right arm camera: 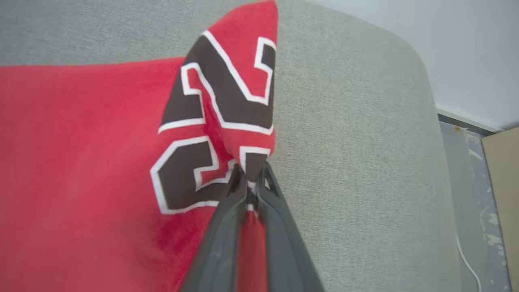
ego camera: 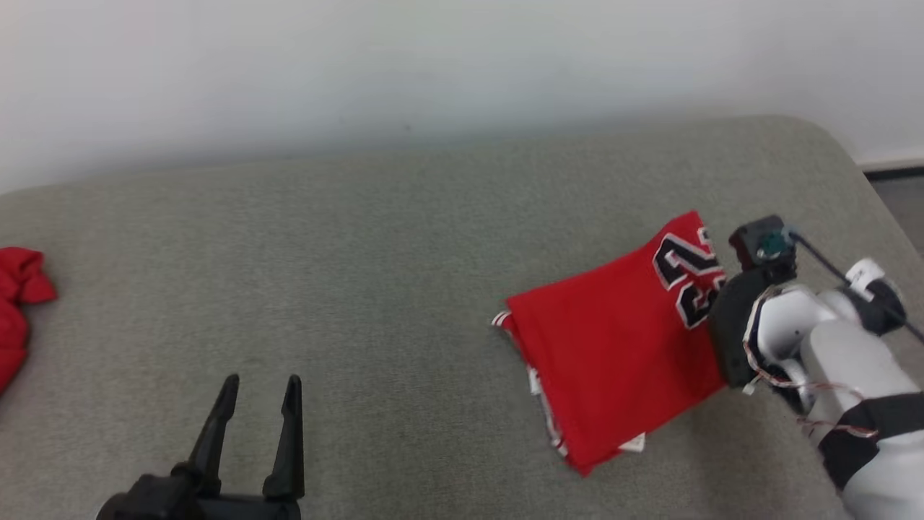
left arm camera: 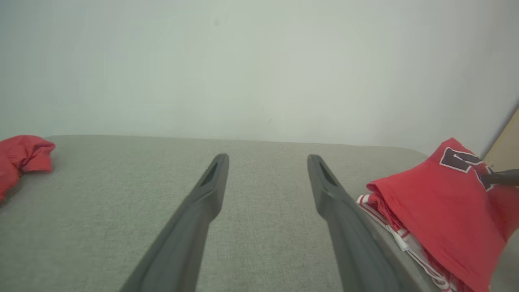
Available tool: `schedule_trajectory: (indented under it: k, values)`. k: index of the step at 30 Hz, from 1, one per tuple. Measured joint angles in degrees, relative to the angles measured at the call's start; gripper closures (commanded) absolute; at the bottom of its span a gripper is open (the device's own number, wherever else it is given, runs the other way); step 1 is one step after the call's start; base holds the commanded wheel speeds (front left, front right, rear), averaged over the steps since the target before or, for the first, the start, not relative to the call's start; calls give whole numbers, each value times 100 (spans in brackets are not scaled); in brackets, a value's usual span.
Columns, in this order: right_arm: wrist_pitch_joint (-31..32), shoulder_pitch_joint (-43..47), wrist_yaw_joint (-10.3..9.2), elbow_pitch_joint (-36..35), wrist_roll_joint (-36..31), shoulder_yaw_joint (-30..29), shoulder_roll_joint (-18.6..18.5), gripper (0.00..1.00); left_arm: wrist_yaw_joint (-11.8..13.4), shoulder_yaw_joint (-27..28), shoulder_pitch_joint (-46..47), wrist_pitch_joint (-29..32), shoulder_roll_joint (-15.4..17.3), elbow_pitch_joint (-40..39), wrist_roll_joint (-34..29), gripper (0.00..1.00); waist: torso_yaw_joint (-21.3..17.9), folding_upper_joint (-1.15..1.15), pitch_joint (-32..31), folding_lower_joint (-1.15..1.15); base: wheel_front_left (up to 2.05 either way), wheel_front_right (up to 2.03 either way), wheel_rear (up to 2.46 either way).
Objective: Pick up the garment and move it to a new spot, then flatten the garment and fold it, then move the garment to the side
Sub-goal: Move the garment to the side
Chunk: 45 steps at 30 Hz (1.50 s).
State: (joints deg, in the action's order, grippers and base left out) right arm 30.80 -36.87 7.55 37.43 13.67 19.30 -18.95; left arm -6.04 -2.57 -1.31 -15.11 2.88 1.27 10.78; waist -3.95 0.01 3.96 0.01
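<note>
- The jersey (ego camera: 613, 347), red and folded into a rough rectangle, lies on the right part of the grey cushion (ego camera: 375, 238), near its rounded far corner; black numerals edged in white show on the end nearest the right arm; white-striped trim pokes out from the layers along its left and near edges.
- The right hand (right arm camera: 251, 170) has its fingers pressed together on the jersey's edge just below the numerals; the cloth gathers to a pinched peak at the fingertips, and from the left wrist that end of the jersey (left arm camera: 442, 211) stands higher than the rest.
- The left hand (ego camera: 261, 386) is well apart from the jersey, low over bare cushion at the near left; its fingers stand spread with nothing between them (left arm camera: 267, 160).
- A second red cloth (ego camera: 14, 310), crumpled, sits at the cushion's far left edge.
- A pale wall (ego camera: 433, 65) runs behind the cushion; a strip of floor (right arm camera: 474, 202) shows past the right corner.
</note>
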Motion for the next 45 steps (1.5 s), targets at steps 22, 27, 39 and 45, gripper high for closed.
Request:
schedule_trajectory:
  k: [22,27,39,45]
  values:
    - [-1206,-1700,0,347,-177,-467,-1508,100,-138,-489,1549,-1,726,-684,-316,0,-1041,1,2054,2,0,0,0]
    - [-1588,-1739,0,467,-497,-765,-1486,100,-138,-527,1621,-1,867,-691,-316,0,-1203,1,2388,1,0,0,0]
    - [-2558,-1906,0,848,-1266,-1098,-1403,0,-146,-593,1749,-1,1039,-655,-203,0,-1280,0,2599,-1,0,0,0]
    - [-2996,-1891,0,902,-1483,-1111,-1284,0,-146,-595,1749,-1,1050,-590,-107,0,-1208,0,2484,0,0,0,0]
